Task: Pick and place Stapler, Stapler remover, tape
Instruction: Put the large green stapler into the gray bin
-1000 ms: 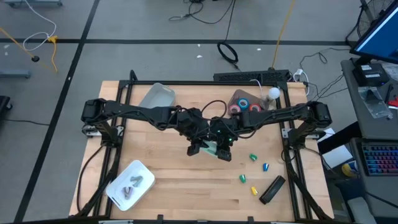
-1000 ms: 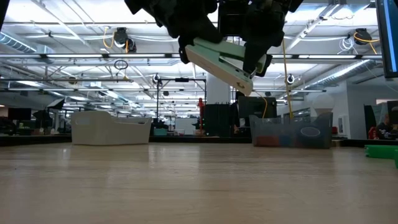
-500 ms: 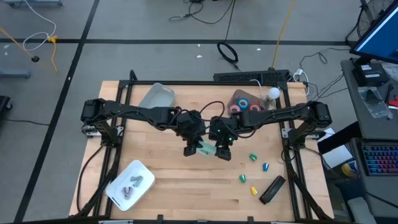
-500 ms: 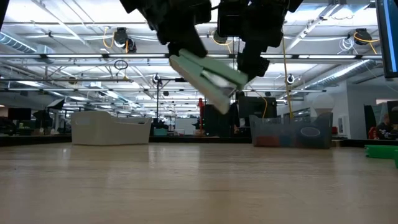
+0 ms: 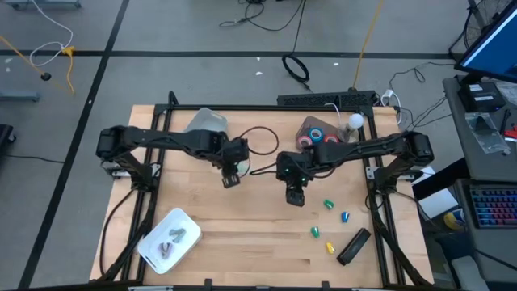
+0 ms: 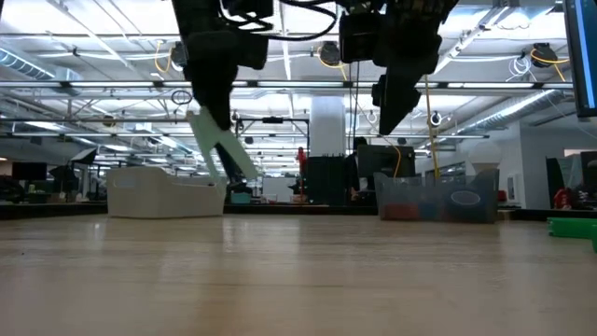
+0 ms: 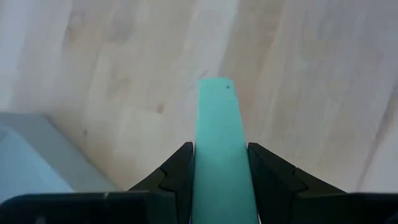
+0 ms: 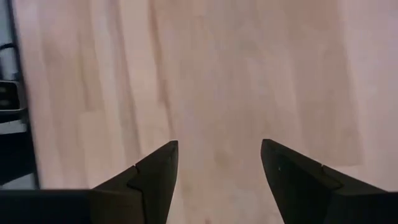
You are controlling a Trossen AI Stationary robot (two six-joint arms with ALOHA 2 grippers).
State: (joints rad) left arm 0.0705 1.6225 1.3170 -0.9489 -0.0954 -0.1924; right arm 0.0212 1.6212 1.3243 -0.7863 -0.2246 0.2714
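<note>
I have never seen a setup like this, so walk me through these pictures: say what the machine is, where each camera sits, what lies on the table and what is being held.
This is a robot with two dark arms at a wooden table. One camera looks straight down, one sits at table height, and one rides on each wrist.

The left gripper is closed on a pale green stapler, carried above the table; its wrist camera shows the stapler between the fingers. The right gripper hangs open and empty beside it.

On the table: a clear bin at the back left, another bin at the back right holding tape rolls, a white tray with grey pieces, small coloured staple removers and a black stapler.
</note>
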